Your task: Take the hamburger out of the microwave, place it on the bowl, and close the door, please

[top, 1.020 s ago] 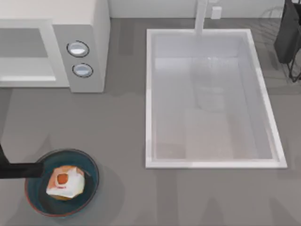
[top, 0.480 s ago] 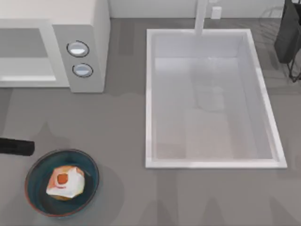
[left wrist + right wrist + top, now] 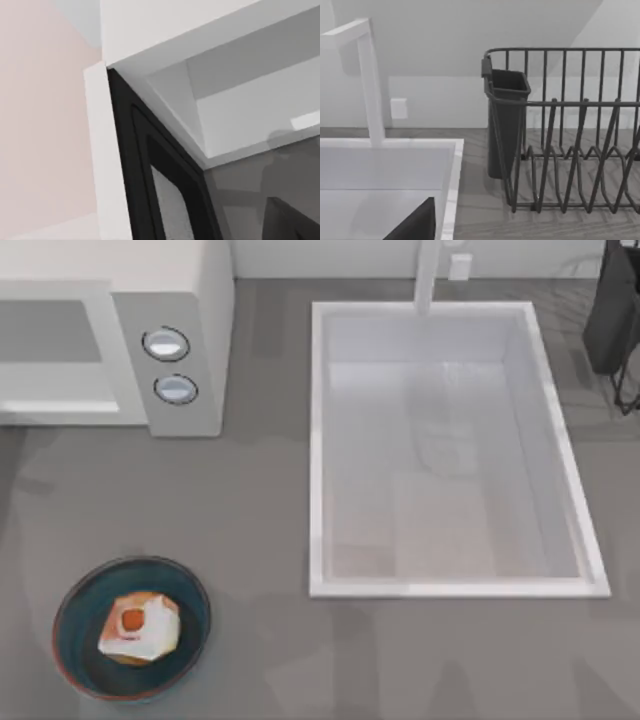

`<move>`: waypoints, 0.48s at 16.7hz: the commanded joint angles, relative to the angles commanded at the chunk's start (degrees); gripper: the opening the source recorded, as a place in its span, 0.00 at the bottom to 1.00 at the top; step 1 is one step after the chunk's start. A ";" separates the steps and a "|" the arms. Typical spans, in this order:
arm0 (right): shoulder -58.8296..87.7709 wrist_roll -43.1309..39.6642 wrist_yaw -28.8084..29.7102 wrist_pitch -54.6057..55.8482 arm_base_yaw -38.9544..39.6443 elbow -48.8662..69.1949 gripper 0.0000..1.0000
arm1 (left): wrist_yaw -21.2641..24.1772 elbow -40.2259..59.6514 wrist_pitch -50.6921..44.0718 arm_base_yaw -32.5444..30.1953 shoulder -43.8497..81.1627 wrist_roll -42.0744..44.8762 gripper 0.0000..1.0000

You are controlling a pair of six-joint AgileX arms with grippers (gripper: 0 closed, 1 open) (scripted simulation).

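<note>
Small whitish-tan hamburger with orange-red patch (image 3: 139,629) is set in the round blue bowl with orange-brown rim (image 3: 80,592), front-left of table. Off-white boxy microwave (image 3: 190,300) is left open; dark-framed white door (image 3: 150,165) remains to be shut. Jaw state cannot be told.

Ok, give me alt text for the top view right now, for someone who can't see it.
The hamburger sits in the bowl at the table's front left. The microwave stands at back left, its cavity open, and a white sink fills the right half.
</note>
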 joint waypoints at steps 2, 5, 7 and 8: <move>0.00 0.00 0.00 0.00 0.00 0.00 1.00 | 8.39 7.55 -4.97 12.08 11.06 4.82 0.00; 0.00 0.00 0.00 0.00 0.00 0.00 1.00 | 17.62 15.62 -12.02 26.20 23.53 10.31 0.00; 0.00 0.00 0.00 0.00 0.00 0.00 1.00 | 21.69 19.07 -16.05 32.64 28.89 12.79 0.00; 0.00 0.00 0.00 0.00 0.00 0.00 1.00 | 23.29 20.43 -17.72 34.97 30.69 13.71 0.00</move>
